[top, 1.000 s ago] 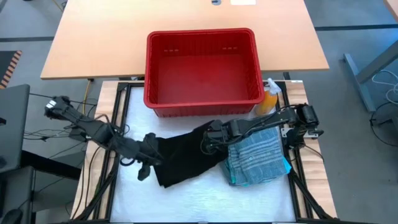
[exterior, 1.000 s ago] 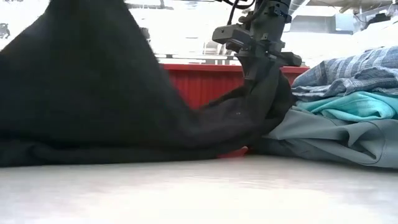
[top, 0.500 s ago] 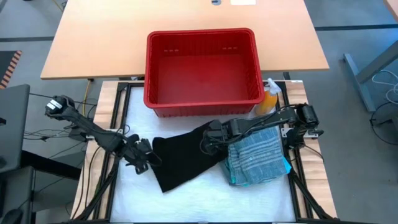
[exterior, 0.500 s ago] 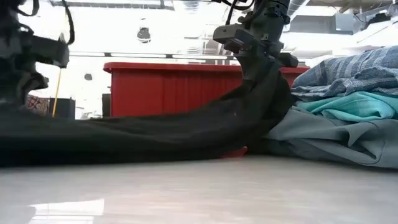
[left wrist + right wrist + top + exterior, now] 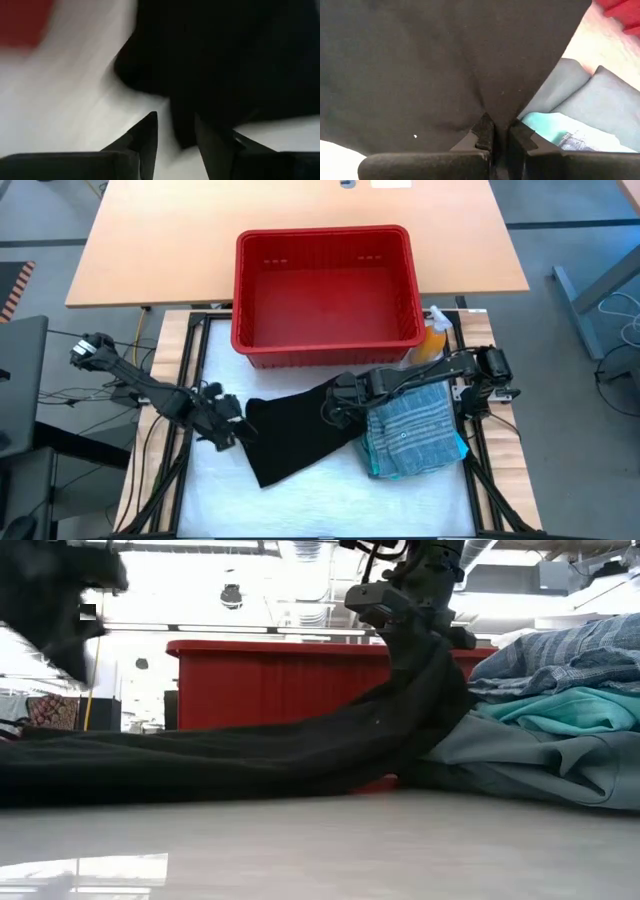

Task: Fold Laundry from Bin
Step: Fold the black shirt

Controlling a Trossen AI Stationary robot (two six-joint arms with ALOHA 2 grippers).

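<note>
A black garment (image 5: 300, 430) lies spread on the white table top, in front of the red bin (image 5: 325, 290). Its right part is drawn up to my right gripper (image 5: 335, 412), which is shut on it. My left gripper (image 5: 230, 428) stands open at the garment's left corner (image 5: 185, 135). That corner shows between the fingers, and I cannot tell whether they touch it. A folded pile (image 5: 412, 430), with striped blue-grey cloth on top, teal under it and grey-green lowest, rests on the table at the right. My right gripper pinches a bunched fold of the black garment (image 5: 495, 116) between its two fingers, near the garment's right end. The fingers come from above, pointing steeply down. The cloth rises to them in a peak (image 5: 415, 660), while the rest lies on the table and against the pile.
The bin stands behind the work area, nothing showing inside it. An orange spray bottle (image 5: 433, 340) stands between the bin's right corner and the pile. Bare white table (image 5: 300, 500) lies toward the near edge. Dark frame rails (image 5: 190, 380) run along both sides.
My left gripper has come down and tipped its fingers toward the table. The black garment's left part, held high a second ago, has dropped and now lies flat. My right gripper has kept its hold and its place.
</note>
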